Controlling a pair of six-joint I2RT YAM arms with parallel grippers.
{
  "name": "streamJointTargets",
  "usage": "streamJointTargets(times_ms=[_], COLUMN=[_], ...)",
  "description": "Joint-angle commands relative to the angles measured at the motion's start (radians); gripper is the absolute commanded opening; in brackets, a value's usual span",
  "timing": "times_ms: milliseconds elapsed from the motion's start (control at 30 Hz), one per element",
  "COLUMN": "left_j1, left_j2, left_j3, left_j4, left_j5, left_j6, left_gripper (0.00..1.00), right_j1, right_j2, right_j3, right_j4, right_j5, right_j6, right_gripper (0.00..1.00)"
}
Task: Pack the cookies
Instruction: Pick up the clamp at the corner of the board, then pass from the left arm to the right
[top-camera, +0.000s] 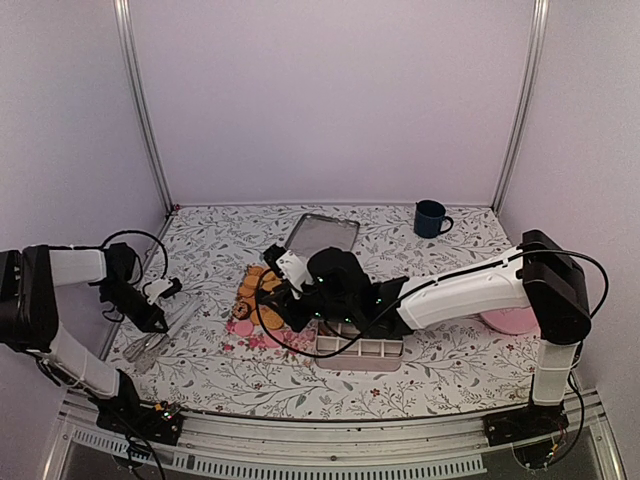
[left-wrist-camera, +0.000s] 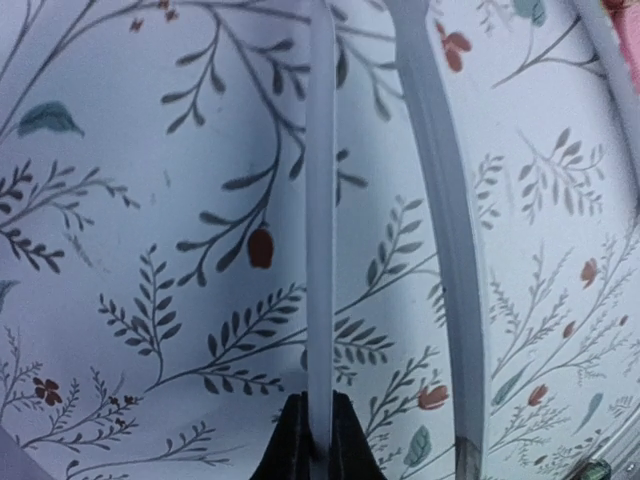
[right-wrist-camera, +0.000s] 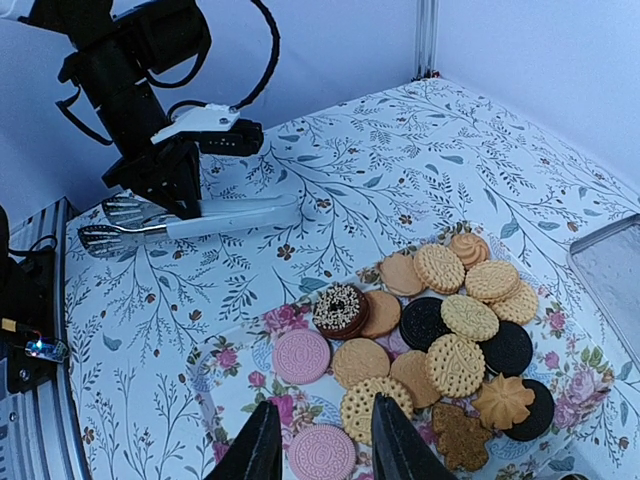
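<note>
The cookies (right-wrist-camera: 455, 320) lie in a pile on a flowered tray (right-wrist-camera: 240, 370): mostly golden, some black, one brown with sprinkles, two pink. My right gripper (right-wrist-camera: 325, 442) is open and hovers well above the tray, tilted, with no cookie between its fingers. In the top view the right gripper (top-camera: 278, 300) sits over the cookies (top-camera: 252, 288). My left gripper (left-wrist-camera: 318, 445) is shut on one arm of white tongs (left-wrist-camera: 320, 250), which rest on the tablecloth at the left (top-camera: 165, 335). The tongs also show in the right wrist view (right-wrist-camera: 215, 222).
A pale compartment box (top-camera: 360, 350) stands in front of the right arm. A metal tray (top-camera: 322, 235) lies behind the cookies. A blue mug (top-camera: 432, 217) stands at the back right. A pink plate (top-camera: 510, 320) lies by the right arm's base.
</note>
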Motion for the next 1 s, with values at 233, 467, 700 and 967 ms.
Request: streamJointTargets(times_ms=[233, 467, 700, 967], left_j1=[-0.207, -0.385, -0.506, -0.557], left_j2=[0.003, -0.006, -0.023, -0.046], left_j3=[0.413, 0.598, 0.64, 0.616], left_j4=[-0.141, -0.17, -0.251, -0.251], left_j5=[0.583, 0.817, 0.837, 0.833], left_j6=[-0.142, -0.134, -0.045, -0.041], left_gripper=[0.0, 0.0, 0.0, 0.0], right_j1=[-0.069, -0.127, -0.177, -0.19], right_j2=[-0.105, -0.156, -0.112, -0.039], right_j3=[0.008, -0.034, 0.04, 0.126], right_j4=[0.108, 0.31, 0.355, 0.353], right_j5=[-0.288, -0.621, -0.8, -0.846], right_j6=[0.082, 0.171, 0.23, 0.233], right_gripper=[0.63, 0.87, 0.91, 0.83])
